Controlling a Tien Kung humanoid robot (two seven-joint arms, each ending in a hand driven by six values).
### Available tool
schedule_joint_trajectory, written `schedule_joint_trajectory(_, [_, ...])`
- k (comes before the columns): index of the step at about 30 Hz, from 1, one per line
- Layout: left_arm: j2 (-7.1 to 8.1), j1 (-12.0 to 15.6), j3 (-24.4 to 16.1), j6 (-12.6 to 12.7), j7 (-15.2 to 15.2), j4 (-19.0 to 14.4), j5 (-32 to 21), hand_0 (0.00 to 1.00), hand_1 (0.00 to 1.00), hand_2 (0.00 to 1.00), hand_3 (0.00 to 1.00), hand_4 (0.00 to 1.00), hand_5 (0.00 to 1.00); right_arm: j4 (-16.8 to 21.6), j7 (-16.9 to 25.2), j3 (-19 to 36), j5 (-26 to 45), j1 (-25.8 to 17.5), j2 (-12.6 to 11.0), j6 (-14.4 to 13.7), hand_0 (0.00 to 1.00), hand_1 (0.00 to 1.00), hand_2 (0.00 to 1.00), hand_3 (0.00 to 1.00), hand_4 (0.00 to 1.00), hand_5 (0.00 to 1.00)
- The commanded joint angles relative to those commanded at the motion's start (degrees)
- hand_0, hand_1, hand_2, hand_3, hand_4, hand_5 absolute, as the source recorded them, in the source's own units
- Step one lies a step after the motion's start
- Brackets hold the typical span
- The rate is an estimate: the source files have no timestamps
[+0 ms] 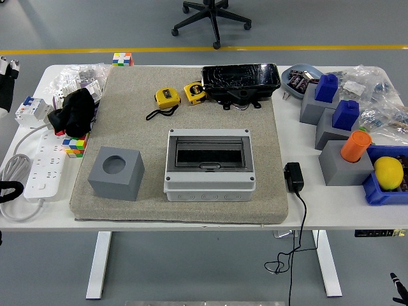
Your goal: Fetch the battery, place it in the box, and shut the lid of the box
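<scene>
Left robot hand (pixel 6 70) at far-left edge, grip unclear; box (pixel 209 164) well apart, mid-table.

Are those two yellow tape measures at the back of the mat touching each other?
Apart. In the head view, a strip of grey mat shows plainly between the left tape measure and the right tape measure.

Two yellow tape measures (pixel 167 97), four grey blocks (pixel 115 173), one box (pixel 209 164).

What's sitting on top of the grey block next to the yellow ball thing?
An orange cylinder stands on that grey block, its lower end sunk in the block's top. How deep it goes is hidden. The yellow ball lies in a blue bin.
</scene>
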Motion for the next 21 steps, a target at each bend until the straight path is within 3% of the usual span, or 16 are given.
schedule_joint_trajectory(1, [0.01,-0.02,0.07,-0.88,0.30,-0.26,0.55,0.469,0.325,0.202,0.033,0.998,0.975,0.00,-0.01,0.04,0.00,0.02,0.00,-0.01,0.788,0.736,0.746,0.793,0.998,0.998])
schedule_joint_trajectory(2, [-0.01,-0.05,0.14,-1.70,0.61,-0.50,1.00,0.998,0.998,0.897,0.639,0.998,0.998,0.00,-0.01,0.04,0.05,0.04,0.00,-0.02,0.787,0.736,0.747,0.793,0.998,0.998])
schedule_joint_trajectory(7, [-0.12,-0.21,0.47,-3.08,1.56,-0.96,2.20,0.998,0.998,0.897,0.639,0.998,0.998,0.00,0.05,-0.01,0.31,0.18,-0.02,-0.05,0.787,0.736,0.747,0.793,0.998,0.998])
schedule_joint_trajectory(8, [-0.16,-0.25,0.55,-2.95,1.61,-0.99,2.01,0.998,0.998,0.998,0.883,0.998,0.998,0.00,0.05,0.00,0.33,0.21,-0.02,-0.05,0.787,0.736,0.747,0.793,0.998,0.998])
schedule_joint_trajectory(13, [-0.25,-0.29,0.64,-1.96,1.71,-1.34,0.67,0.998,0.998,0.998,0.883,0.998,0.998,0.00,0.01,0.13,0.37,0.19,0.04,-0.05,0.787,0.736,0.747,0.793,0.998,0.998])
schedule_joint_trajectory(14, [-0.25,-0.32,0.67,-1.85,1.93,-1.40,0.08,0.998,0.998,0.998,0.998,0.998,0.998,0.00,-0.01,0.16,0.36,0.19,0.03,-0.05,0.788,0.736,0.747,0.793,0.998,0.998])
schedule_joint_trajectory(19, [-0.36,-0.37,0.82,-2.03,2.25,-0.91,-5.12,0.998,0.998,0.998,0.998,0.998,0.998,0.00,-0.02,0.07,0.46,0.25,0.00,-0.06,0.788,0.736,0.747,0.793,0.998,0.998])
schedule_joint_trajectory(20, [-0.41,-0.34,0.71,-2.01,2.39,-0.77,-5.86,0.794,0.989,0.998,0.998,0.998,0.998,0.00,0.01,-0.02,0.55,0.27,-0.02,-0.07,0.787,0.736,0.747,0.793,0.998,0.998])
schedule_joint_trajectory(21, [-0.43,-0.31,0.69,-1.86,2.48,-0.68,-6.59,0.794,0.989,0.998,0.998,0.998,0.998,0.00,0.03,-0.09,0.61,0.29,-0.04,-0.08,0.787,0.736,0.747,0.793,0.998,0.998])
